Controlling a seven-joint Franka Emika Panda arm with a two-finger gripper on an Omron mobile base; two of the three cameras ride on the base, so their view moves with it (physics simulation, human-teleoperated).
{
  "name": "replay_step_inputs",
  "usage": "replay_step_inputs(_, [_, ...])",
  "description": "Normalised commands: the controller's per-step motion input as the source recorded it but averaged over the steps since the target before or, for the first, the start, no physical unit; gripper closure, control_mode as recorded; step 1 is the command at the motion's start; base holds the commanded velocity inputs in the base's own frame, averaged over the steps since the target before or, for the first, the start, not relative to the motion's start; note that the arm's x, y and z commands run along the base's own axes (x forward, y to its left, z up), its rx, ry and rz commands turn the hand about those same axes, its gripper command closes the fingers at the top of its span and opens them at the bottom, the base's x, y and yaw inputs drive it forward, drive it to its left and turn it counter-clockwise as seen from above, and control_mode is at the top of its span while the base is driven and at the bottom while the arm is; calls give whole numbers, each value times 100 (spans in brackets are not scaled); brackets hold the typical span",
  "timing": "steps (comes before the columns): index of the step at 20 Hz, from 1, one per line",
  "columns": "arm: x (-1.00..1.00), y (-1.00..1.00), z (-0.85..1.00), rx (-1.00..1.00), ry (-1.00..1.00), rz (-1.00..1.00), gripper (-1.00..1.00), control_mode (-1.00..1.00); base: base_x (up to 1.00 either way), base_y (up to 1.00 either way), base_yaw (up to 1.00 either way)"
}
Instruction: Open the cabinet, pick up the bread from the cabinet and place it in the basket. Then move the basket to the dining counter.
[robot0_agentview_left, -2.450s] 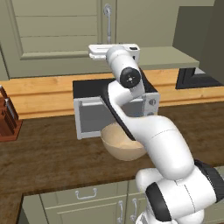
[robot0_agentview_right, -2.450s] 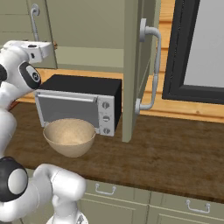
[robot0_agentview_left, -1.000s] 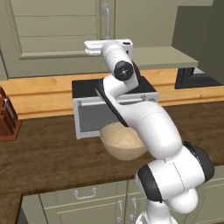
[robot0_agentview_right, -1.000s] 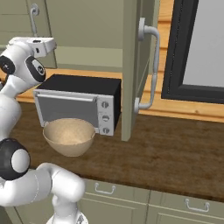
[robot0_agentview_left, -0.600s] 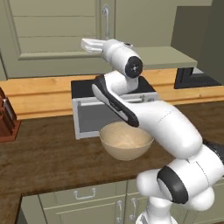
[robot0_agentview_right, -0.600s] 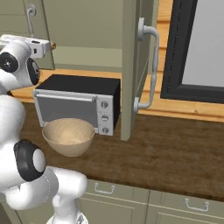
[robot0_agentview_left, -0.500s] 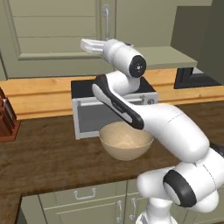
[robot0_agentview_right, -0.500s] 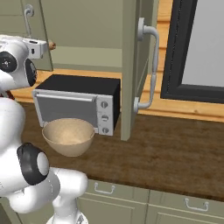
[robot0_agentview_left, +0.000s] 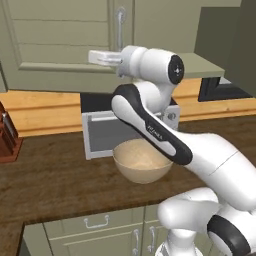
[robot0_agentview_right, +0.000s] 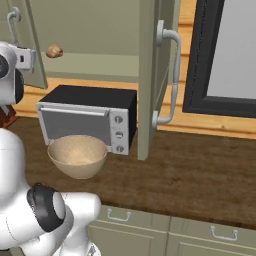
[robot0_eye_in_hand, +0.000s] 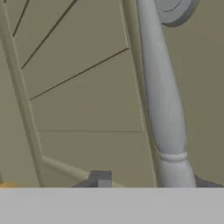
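A black-and-silver microwave (robot0_agentview_right: 90, 120) sits on a dark wood worktop (robot0_agentview_right: 200, 175) below the gripper, pale green drawers (robot0_agentview_left: 95, 232) beneath, a dark-framed window (robot0_agentview_right: 225, 60) far right.

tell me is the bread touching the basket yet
Apart. The right base view shows the bread up on the cabinet shelf, with the microwave between it and the basket down on the counter.

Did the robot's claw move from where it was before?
Yes. In the left base view the claw has slid left along the cabinet front, still at the silver handle.
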Motion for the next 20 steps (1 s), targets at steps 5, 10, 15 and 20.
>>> replay_step_inputs(5, [-100,100,-1,-7,9,12,100,-100,0,0,0])
replay_step_inputs(10, [-100,100,-12,-7,4,8,100,-100,0,0,0])
replay_step_inputs(15, [-100,100,-34,-4,0,5,100,-100,0,0,0])
replay_step_inputs(20, [-100,87,-7,0,-1,4,100,-100,0,0,0])
